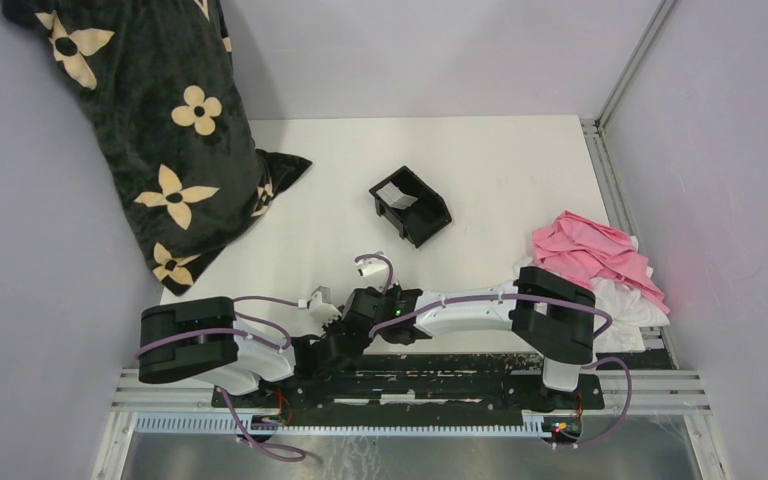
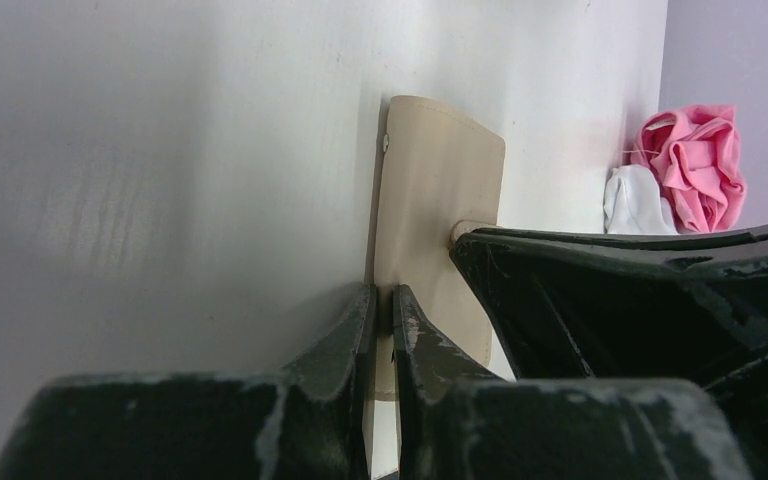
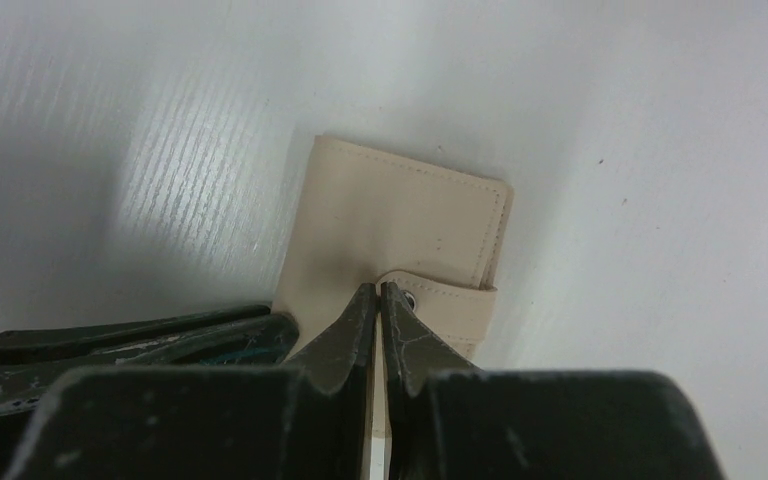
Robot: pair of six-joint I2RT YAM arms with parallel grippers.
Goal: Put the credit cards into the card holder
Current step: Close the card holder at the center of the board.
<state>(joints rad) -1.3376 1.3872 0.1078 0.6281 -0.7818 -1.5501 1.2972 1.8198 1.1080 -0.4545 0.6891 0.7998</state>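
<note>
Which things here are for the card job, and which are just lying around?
For the job: card holder, pale card in the black tray.
Just lying about: flowered black cloth, pink cloth, white cloth.

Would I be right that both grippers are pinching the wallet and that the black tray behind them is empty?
Not quite: the tray is not empty; the top view shows a pale card in it. The left gripper and right gripper do pinch the wallet.
</note>
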